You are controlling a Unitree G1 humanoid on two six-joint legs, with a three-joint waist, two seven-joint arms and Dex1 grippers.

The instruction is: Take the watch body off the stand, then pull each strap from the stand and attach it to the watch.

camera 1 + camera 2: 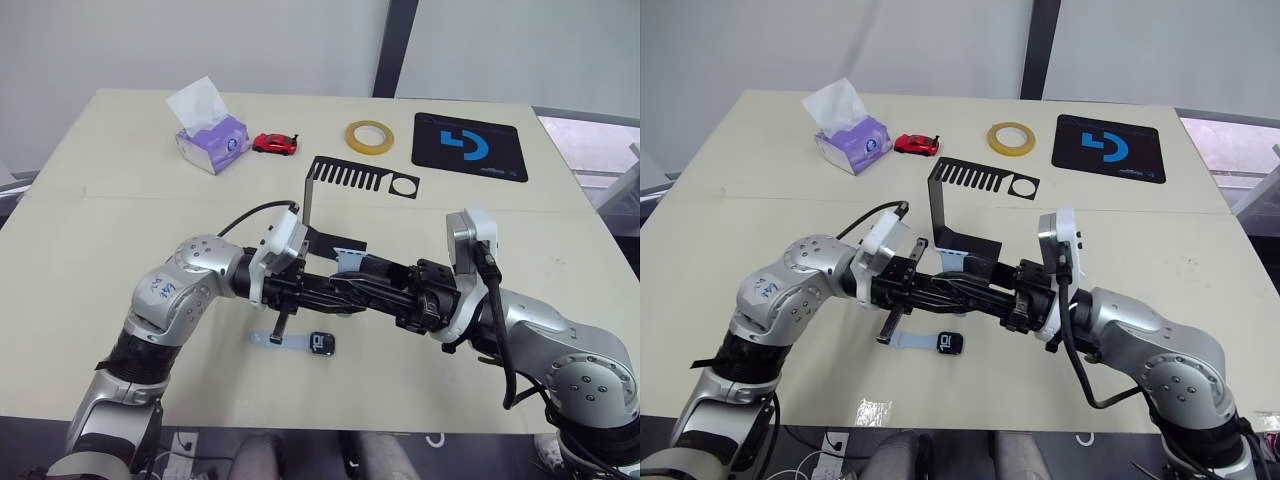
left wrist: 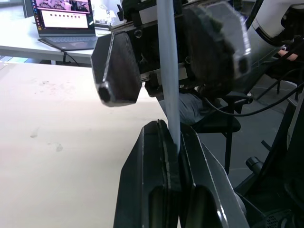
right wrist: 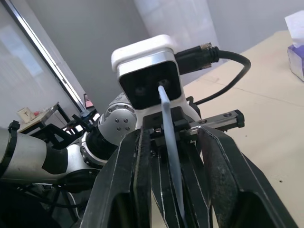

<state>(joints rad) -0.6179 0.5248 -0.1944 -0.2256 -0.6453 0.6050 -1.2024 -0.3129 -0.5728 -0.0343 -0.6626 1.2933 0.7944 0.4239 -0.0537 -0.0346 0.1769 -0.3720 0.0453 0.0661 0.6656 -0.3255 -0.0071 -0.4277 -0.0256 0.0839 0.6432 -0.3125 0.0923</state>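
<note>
Right now the left gripper [image 2: 173, 156] has its two black fingers clamped flat together on one end of a pale blue-grey strap [image 2: 167, 71], and that strap runs straight out between the fingers of the right gripper [image 3: 171, 142], which face it head-on above the table [image 1: 90, 220]. In the right wrist view the right fingers stand apart on either side of the strap, not pressing it, with the strap's thin edge running up the gap toward the left arm's white wrist camera. Both grippers meet nose to nose just in front of the stand [image 1: 345, 185], whose slotted top plate rises behind them. Down on the table, just below the left gripper, lies the watch body [image 1: 323, 344], screen up, with the other strap [image 1: 277, 341] stretching from its side toward the robot's left. Further back sit a tissue box [image 1: 212, 140], a red toy car [image 1: 275, 143], a roll of yellow tape [image 1: 369, 137] and a black mouse pad [image 1: 470, 146].
</note>
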